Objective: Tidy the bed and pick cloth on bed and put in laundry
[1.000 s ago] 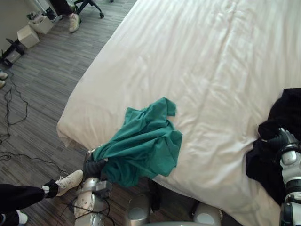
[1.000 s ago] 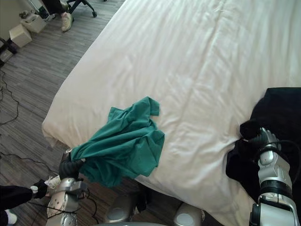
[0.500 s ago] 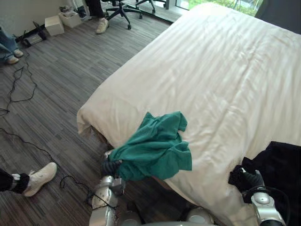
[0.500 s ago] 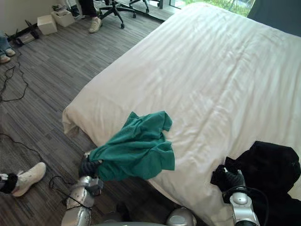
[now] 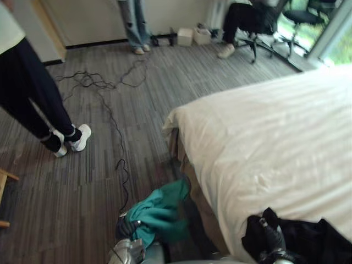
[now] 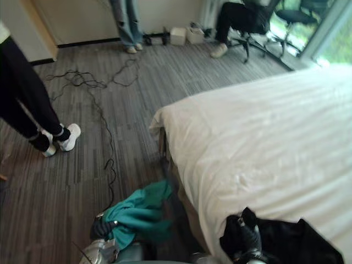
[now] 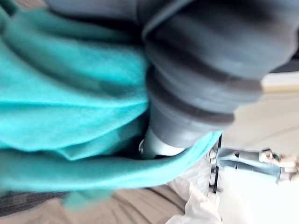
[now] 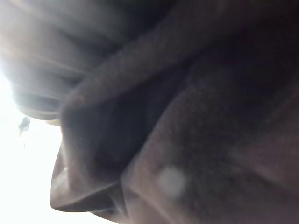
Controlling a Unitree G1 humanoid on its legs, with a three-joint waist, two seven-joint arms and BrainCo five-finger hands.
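Note:
A teal cloth (image 5: 161, 211) hangs bunched over the floor beside the bed's near corner, off the white duvet (image 5: 264, 137). My left hand (image 5: 127, 227) is shut on one end of it; in the left wrist view the teal cloth (image 7: 60, 107) wraps round the hand's dark cover (image 7: 201, 84). A black cloth (image 5: 311, 242) lies heaped on the bed's near edge. My right hand (image 5: 273, 240) is shut on it, with the fabric rising to a peak above the hand. Dark folds of black cloth (image 8: 187, 140) lie close against the right wrist camera.
A person in black trousers and white shoes (image 5: 70, 138) stands on the floor at the left. Another person's legs (image 5: 135, 27) and a seated person on an office chair (image 5: 247, 22) are at the back wall. Black cables (image 5: 104, 104) trail across the floor. Small boxes (image 5: 185, 37) sit by the wall.
The whole view has swung left towards the floor. The teal cloth has come off the bed and now hangs from my left hand beside it. The black cloth stays at my right hand.

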